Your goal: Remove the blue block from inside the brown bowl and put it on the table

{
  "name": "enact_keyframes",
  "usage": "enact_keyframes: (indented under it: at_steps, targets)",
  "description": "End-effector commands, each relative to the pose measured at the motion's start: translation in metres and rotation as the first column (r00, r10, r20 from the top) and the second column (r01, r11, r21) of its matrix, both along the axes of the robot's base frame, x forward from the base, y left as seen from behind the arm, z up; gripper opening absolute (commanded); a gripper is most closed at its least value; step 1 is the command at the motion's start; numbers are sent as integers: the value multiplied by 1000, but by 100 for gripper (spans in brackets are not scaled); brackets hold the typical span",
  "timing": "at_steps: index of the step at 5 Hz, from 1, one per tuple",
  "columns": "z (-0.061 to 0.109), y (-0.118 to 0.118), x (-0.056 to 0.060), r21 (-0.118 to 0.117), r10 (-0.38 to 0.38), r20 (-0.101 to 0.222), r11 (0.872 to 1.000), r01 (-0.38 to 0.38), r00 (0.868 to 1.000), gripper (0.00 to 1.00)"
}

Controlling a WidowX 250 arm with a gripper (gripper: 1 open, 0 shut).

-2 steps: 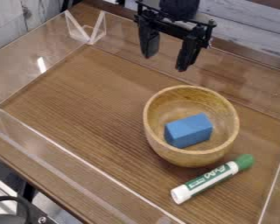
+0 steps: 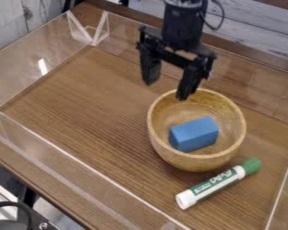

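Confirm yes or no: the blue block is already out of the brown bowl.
No, the blue block sits inside the brown bowl, untouched by the open fingers above.

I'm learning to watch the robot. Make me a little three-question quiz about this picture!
1. True or false: the blue block lies inside the brown bowl.
2. What lies on the table in front of the bowl? A) a spoon B) a green-and-white marker C) a red cup
3. Fill in: the claw hangs above the bowl's far rim with its jaws ____.

Key: 1 true; 2 B; 3 open
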State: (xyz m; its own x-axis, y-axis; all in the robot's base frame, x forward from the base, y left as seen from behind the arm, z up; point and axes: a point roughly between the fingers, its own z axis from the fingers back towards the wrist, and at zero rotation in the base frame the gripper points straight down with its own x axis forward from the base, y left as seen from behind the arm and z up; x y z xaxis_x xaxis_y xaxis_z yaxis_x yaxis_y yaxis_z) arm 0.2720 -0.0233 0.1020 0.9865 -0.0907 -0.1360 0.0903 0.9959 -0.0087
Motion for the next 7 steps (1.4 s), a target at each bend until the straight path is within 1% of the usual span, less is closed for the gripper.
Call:
enact_keyframes:
  at_steps: [1, 2, 3, 7]
  targets:
    - [15, -11, 0, -8, -88, 93, 996, 89, 992, 100]
    - [10, -16, -1, -9, -130, 96, 991, 131, 987, 100]
    - [6, -20, -2, -12, -153, 92, 988, 155, 984, 100]
    - [-16, -32, -5, -18, -202, 86, 979, 205, 975, 100]
